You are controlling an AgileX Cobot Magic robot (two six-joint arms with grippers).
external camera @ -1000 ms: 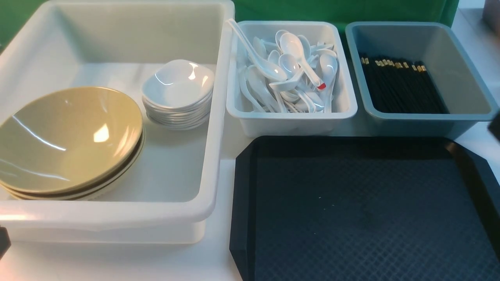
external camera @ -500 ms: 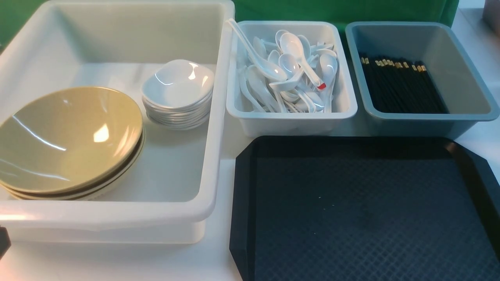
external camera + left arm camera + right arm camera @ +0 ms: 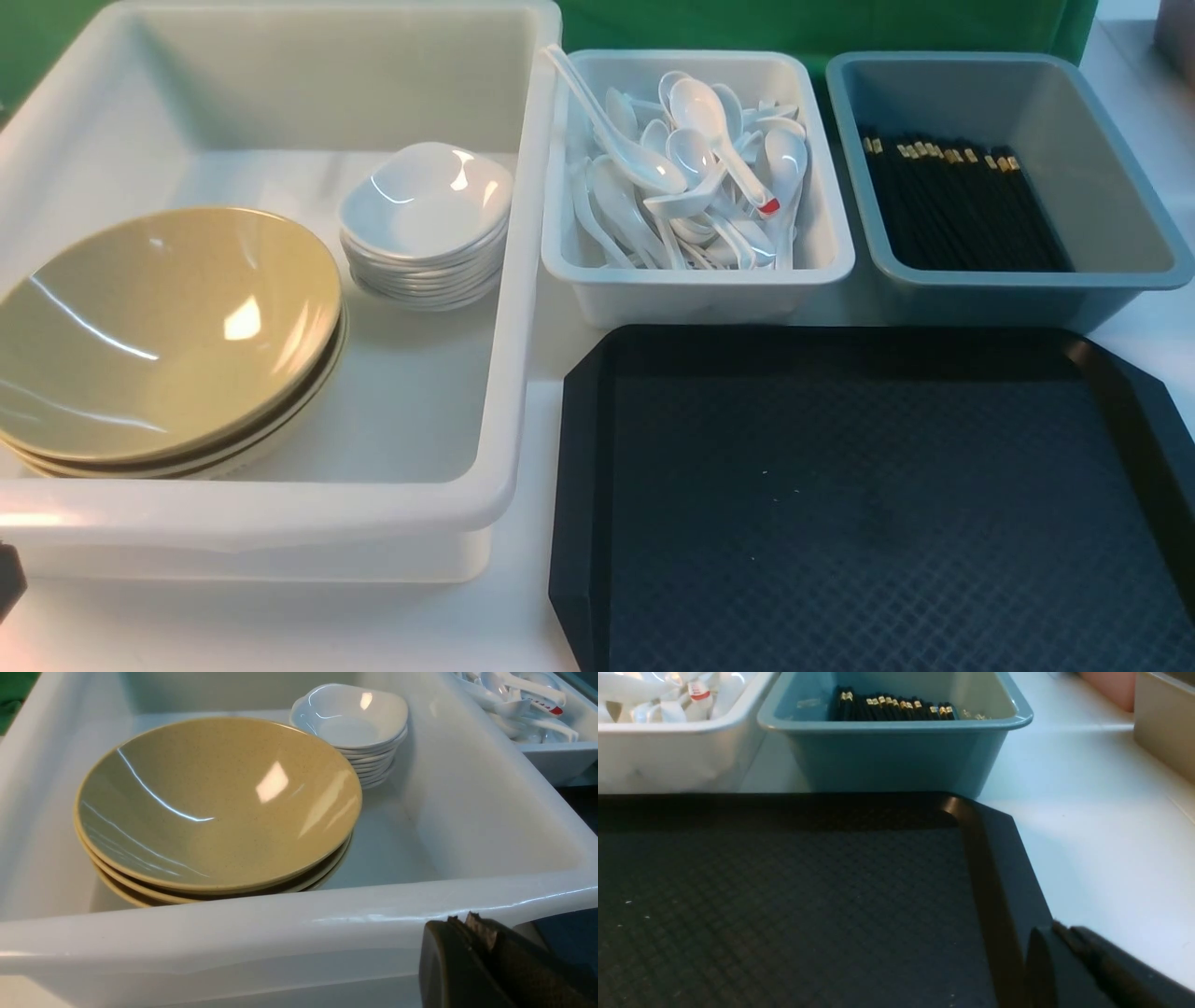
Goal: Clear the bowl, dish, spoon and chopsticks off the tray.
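The black tray (image 3: 868,504) lies at the counter's (image 3: 523,625) near right, its diamond-textured floor bare, its cut corners and raised rim plain to see. Nothing of the tableware rests on it.

The large white tub (image 3: 504,373) takes up the counter's left half. Inside it, against its near left wall, a stack of tan-yellow bowls sits nested, and the top bowl (image 3: 159,331) leans a little toward the tub's far right. Just beyond the bowls, toward the tub's far right corner, stands a stack of small white dishes, with the top dish (image 3: 425,201) sitting slightly askew.

Behind the tray's far edge two smaller tubs stand side by side. The small white tub (image 3: 695,289) holds a loose heap of white soup spoons; one spoon (image 3: 607,131) lies on top with its handle reaching over the tub's far left rim. The grey-blue tub (image 3: 1120,271) at the counter's far right holds the black chopsticks (image 3: 962,210), laid in a tidy row against its left wall with their gold bands toward the far end.

The left claw (image 3: 472,924) has its tips pressed together, empty, just outside the large tub's near wall. The right claw (image 3: 1057,933) is not quite shut, over the tray's right rim.
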